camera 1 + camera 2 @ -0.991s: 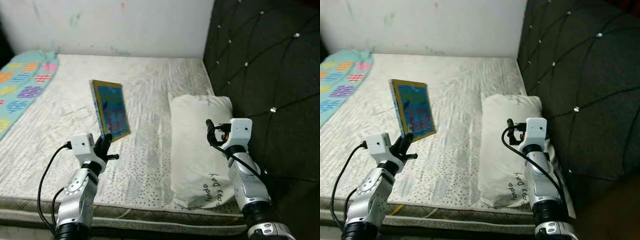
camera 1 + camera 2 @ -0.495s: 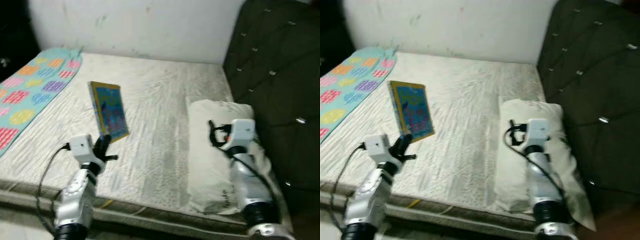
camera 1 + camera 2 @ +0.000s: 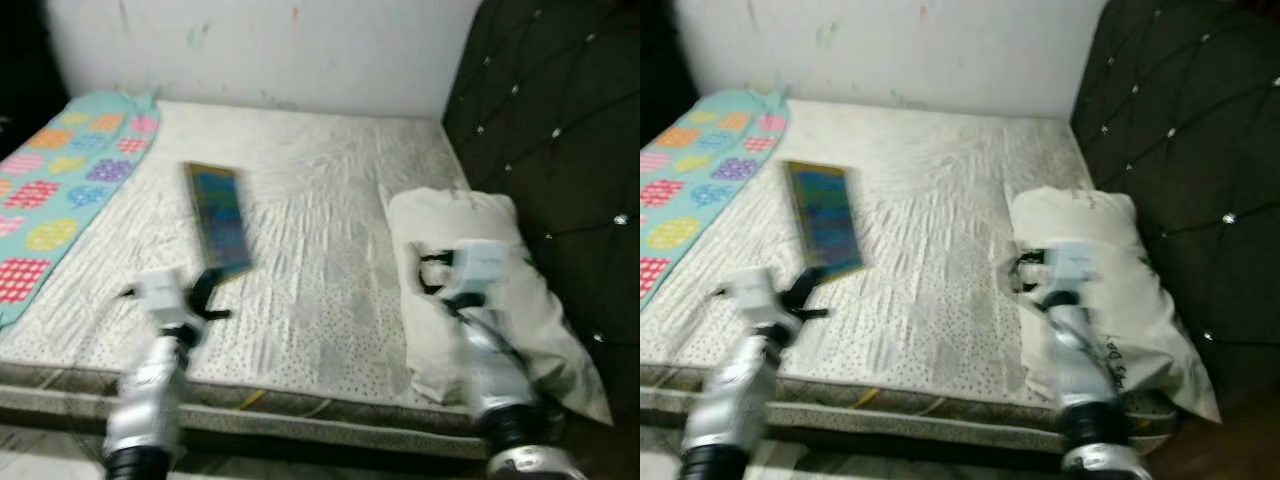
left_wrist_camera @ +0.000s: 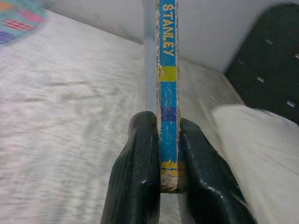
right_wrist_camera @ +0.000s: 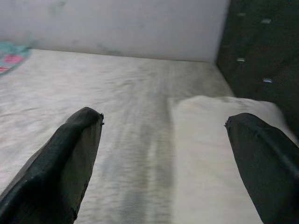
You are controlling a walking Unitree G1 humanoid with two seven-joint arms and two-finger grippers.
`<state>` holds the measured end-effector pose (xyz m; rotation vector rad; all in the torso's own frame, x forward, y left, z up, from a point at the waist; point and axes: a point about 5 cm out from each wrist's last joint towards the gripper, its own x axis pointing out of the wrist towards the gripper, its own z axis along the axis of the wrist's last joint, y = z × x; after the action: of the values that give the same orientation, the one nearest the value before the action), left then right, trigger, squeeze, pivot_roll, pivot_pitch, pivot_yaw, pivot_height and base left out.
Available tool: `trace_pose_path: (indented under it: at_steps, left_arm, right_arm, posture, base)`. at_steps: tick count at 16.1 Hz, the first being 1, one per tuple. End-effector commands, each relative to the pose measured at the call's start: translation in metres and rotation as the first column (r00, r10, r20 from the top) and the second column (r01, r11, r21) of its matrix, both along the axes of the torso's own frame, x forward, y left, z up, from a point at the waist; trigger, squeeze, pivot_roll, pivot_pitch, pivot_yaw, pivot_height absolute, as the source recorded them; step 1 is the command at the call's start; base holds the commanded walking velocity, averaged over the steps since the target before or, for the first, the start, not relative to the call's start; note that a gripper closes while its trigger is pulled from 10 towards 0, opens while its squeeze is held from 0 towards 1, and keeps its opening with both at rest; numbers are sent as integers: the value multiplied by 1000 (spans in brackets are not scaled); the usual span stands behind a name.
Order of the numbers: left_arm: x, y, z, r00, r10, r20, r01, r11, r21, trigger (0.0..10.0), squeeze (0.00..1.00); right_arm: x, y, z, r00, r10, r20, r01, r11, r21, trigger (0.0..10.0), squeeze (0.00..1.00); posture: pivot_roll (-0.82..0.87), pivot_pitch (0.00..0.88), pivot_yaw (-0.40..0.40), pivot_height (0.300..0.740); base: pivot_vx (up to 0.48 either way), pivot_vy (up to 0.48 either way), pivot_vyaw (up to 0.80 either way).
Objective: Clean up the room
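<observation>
Left wrist view: left end effector (image 4: 169, 140) still clamps book (image 4: 167, 74).

Book (image 3: 219, 218) now more edge-on.

Bare white mattress (image 3: 320, 250), creased and speckled near the front edge. Patterned turquoise blanket (image 3: 60, 190) along its left side. White pillow (image 3: 480, 270) with handwritten lettering at right, against dark tufted headboard (image 3: 560, 120). Scuffed white wall (image 3: 270, 45) behind.
</observation>
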<state>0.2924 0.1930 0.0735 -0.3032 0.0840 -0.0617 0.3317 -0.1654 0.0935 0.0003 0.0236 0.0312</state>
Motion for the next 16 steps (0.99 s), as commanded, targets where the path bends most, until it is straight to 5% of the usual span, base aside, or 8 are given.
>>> trace_pose_path:
  at_steps: [1, 9, 12, 16]
  left_arm:
    - [4, -5, 12, 998, -8, 60, 8, 1000, -3, 10000, 0]
    - [10, -5, 14, 998, 6, 67, -7, 1000, 12, 10000, 0]
    - [10, -3, 14, 996, 43, 78, -44, 999, 4, 10000, 0]
    - [-10, -5, 0, 988, 138, 64, -136, 990, -37, 10000, 0]
  right_arm:
    - [2, -10, 5, 1000, -23, 14, 23, 1000, -12, 10000, 0]
    - [14, -2, 15, 998, -16, 60, 16, 1000, -10, 10000, 0]
    - [16, 9, 16, 996, 70, 61, -66, 996, -55, 10000, 0]
    - [19, 22, 14, 978, 209, 22, -205, 973, -108, 10000, 0]
  posture:
    - [-61, 0, 2, 740]
    - [-40, 0, 32, 740]
    - [-34, 0, -28, 740]
    - [10, 0, -154, 740]
  base:
    - [0, 0, 0]
    - [0, 0, 0]
    - [0, 0, 0]
    - [0, 0, 0]
